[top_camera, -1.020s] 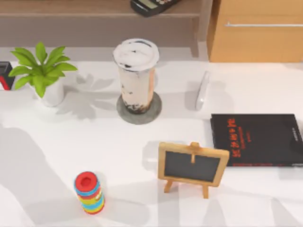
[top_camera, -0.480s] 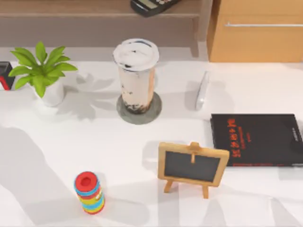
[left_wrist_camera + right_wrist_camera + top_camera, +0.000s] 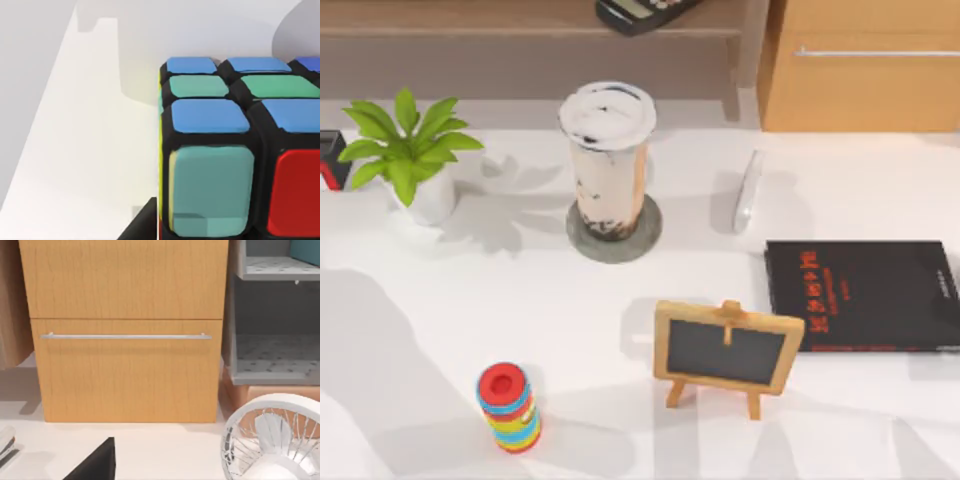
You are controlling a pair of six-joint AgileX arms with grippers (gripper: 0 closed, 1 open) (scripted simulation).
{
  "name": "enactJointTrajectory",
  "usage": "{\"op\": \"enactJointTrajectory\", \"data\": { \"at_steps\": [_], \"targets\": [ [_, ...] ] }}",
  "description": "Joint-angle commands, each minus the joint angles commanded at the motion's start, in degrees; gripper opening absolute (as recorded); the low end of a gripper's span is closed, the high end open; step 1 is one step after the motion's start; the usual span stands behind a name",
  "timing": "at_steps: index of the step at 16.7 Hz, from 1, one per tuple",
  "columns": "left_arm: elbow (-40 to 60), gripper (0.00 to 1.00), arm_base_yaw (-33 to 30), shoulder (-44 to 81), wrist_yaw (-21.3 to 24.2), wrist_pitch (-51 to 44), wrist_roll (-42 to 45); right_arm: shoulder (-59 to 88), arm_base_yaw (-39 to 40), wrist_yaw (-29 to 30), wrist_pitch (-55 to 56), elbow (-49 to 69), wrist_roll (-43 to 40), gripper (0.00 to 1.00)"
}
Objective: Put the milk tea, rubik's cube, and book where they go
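Note:
The milk tea (image 3: pixel 608 158), a clear cup with a white lid and dark pearls, stands upright on a grey round coaster (image 3: pixel 650 236) at the middle back of the table. The rubik's cube (image 3: pixel 235 150) looms very close in the left wrist view, with blue and green tiles on top and teal and red on the side. A dark piece of my left gripper (image 3: pixel 144 224) lies against its lower side. A teal corner of some item (image 3: pixel 307 249) rests on the upper level of a grey shelf (image 3: pixel 275 375) in the right wrist view.
On the table are a potted plant (image 3: pixel 412 152), a stack of coloured rings (image 3: pixel 509 406), a small chalkboard easel (image 3: pixel 725 352), a white mouse (image 3: pixel 748 190) and a black book with red characters (image 3: pixel 865 294). A wooden cabinet (image 3: pixel 860 65) stands at the back right, a white fan (image 3: pixel 274 440) beside it.
The arm shadow on the table's left side has shifted a little. No object on the table has moved.

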Motion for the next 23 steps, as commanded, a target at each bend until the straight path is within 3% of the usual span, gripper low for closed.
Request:
{"op": "enactJointTrajectory", "data": {
  "at_steps": [16, 23],
  "targets": [
    [4.63, 0.00, -0.14, -1.16, 0.00, -5.97, 0.09, 0.00, 0.00, 0.00, 0.00, 0.00, 0.00, 1.00],
    [-2.60, 0.00, 0.31, -9.41, 6.40, 5.60, -0.82, 0.00, 0.00, 0.00, 0.00, 0.00, 0.00, 1.00]
  ]
}}
